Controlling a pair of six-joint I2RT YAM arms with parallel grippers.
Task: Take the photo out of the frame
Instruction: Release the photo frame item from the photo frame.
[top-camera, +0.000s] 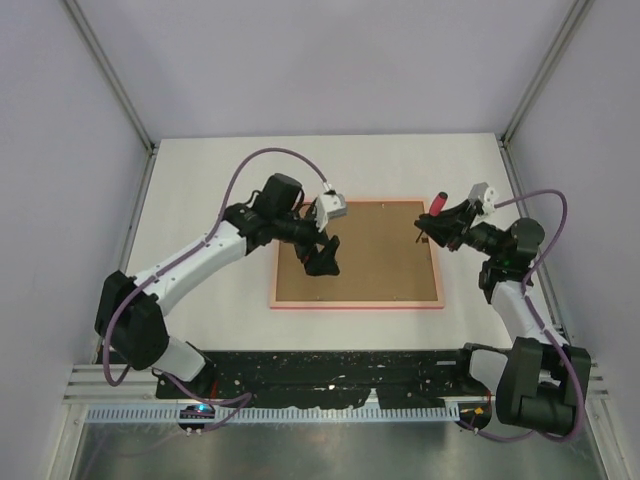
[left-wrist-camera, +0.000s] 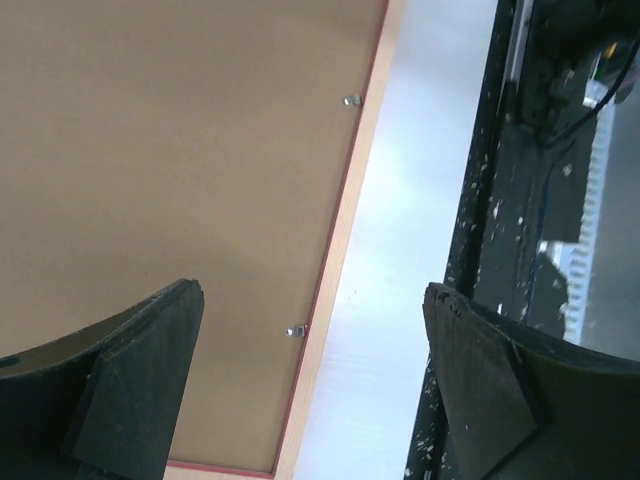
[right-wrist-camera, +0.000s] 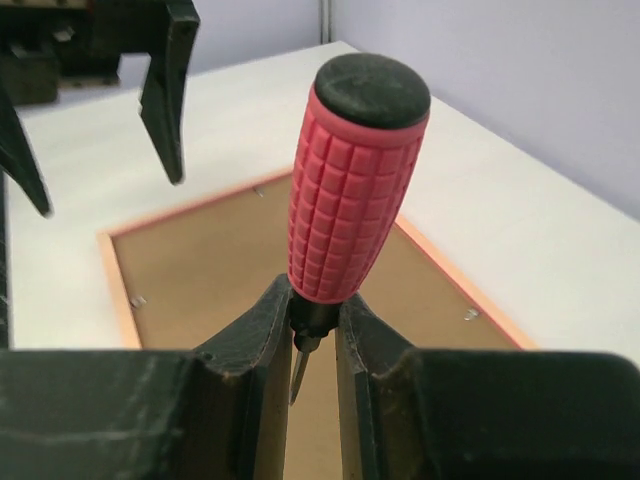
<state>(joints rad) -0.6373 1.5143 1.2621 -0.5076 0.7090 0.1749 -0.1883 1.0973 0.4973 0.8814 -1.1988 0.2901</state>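
The frame (top-camera: 357, 304) lies face down in the middle of the table (top-camera: 200, 200); the photo is hidden under the brown backing board (top-camera: 380, 250). Your right gripper (right-wrist-camera: 315, 305) is closed on the shaft of the red screwdriver (right-wrist-camera: 350, 190). Your left gripper (left-wrist-camera: 312, 295) is wide open and holds nothing. Slide the tip flat under each metal tab (left-wrist-camera: 295, 330) and bend it gently, without scratching the board.

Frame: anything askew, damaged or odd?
Nothing stands out. The frame lies flat, back up, square to the table; backing board seated inside the rim. Right fingers pinch the screwdriver by its shank, handle up.
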